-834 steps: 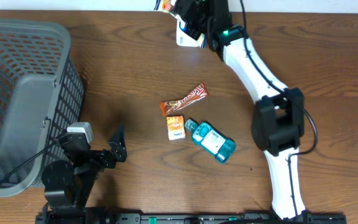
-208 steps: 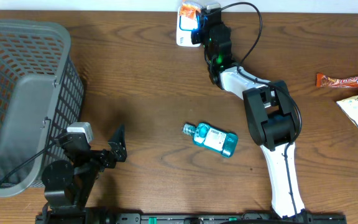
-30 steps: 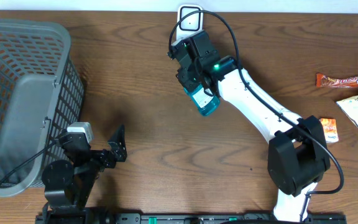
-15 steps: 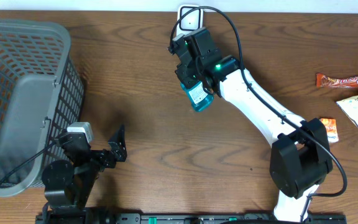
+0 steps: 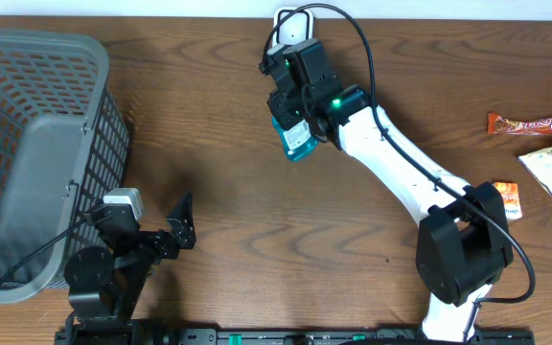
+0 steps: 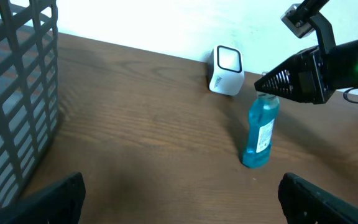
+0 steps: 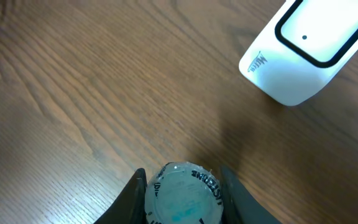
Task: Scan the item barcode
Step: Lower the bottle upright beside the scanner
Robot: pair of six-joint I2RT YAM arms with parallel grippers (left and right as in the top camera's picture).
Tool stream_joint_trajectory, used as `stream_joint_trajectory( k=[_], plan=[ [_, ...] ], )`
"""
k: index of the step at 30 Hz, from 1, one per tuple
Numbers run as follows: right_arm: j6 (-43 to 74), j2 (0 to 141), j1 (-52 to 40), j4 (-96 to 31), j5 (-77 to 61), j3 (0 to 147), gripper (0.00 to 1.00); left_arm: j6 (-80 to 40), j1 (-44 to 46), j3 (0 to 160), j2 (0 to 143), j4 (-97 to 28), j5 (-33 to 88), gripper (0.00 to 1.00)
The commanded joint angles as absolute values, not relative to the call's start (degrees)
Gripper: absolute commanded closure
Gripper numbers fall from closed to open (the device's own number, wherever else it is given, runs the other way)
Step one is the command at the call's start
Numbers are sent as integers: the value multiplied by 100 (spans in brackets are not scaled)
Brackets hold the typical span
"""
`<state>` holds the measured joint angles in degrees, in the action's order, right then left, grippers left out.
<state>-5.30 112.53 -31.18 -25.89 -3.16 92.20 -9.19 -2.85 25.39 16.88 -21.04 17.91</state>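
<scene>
The right gripper (image 6: 277,84) is clenched on the top of the bottle (image 6: 260,132), which hangs upright below the jaws, its cap between the fingers (image 7: 134,193). Whether its base touches the table (image 6: 135,143) cannot be told. The scanner (image 7: 303,50) stands ahead of the jaws, near the bottle but apart from it. The left gripper (image 5: 184,222) is fully released with nothing between its jaws, and the basket (image 5: 36,144) is beside it.

Overhead looked straight down on the whole table (image 5: 218,211), left wrist sat low and far, faced across at scanner (image 6: 227,70) and bottle (image 6: 261,134), right wrist hung close above the same two.
</scene>
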Motion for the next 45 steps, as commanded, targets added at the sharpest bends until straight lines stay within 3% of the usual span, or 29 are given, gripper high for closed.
stream_joint_trajectory(
  k=[1, 27, 30, 37, 42, 45],
  plan=[
    [-425, 10991, -3068, -2512, -314, 9411, 78, -932, -272, 2534, 1680, -2097, 1844, 1],
    [-427, 10991, -3068, -2126, -314, 9408, 70, -932, -272, 2534, 1680, -2097, 1844, 1],
    [-429, 10991, -3070, -2141, -314, 9408, 53, -932, -272, 2534, 1680, -2097, 1844, 1],
    [-432, 10975, -3070, -2038, -314, 9408, 29, -932, -272, 2534, 1680, -2097, 1844, 1],
    [-919, 10665, -3033, -2235, -489, 9408, 3, -932, -272, 2534, 1680, -2097, 1844, 1],
    [-2073, 10416, -2939, -2650, -1087, 9408, 1, -932, -272, 2534, 1680, -2097, 1844, 1]
  ],
)
